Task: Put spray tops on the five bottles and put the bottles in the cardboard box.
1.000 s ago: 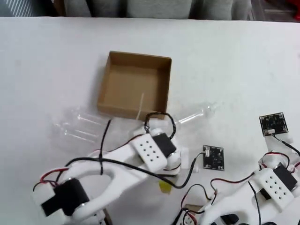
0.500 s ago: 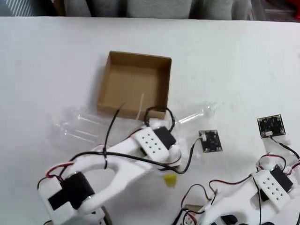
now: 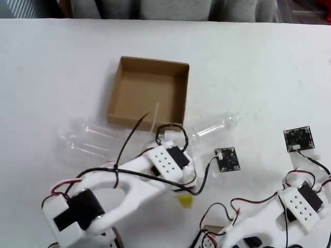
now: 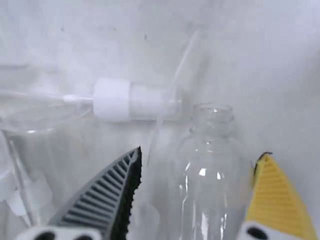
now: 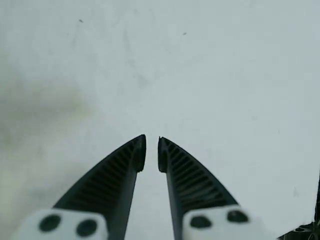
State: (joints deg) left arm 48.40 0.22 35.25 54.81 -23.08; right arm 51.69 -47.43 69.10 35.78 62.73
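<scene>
My left gripper (image 4: 200,152) is open, its grey and yellow fingers on either side of a clear bottle (image 4: 212,165) with a bare, uncapped neck. Just beyond that neck lies a white spray top (image 4: 127,100) on its side, with a thin tube running past it. In the high view the left arm (image 3: 165,163) sits just in front of the cardboard box (image 3: 147,93), its yellow fingertip (image 3: 183,200) showing below the wrist. More clear bottles (image 3: 83,137) lie left of the box, and one clear bottle (image 3: 214,126) lies to its right. My right gripper (image 5: 151,145) is shut over bare table.
The right arm (image 3: 300,204) is at the front right corner of the white table (image 3: 258,62). Two small black camera boards (image 3: 227,159) (image 3: 299,137) hang on cables beside the arms. Red and black wires trail across the front of the table.
The left arm has shifted a little toward the box, and its camera board moved with it. The right arm slid slightly, then stayed still.
</scene>
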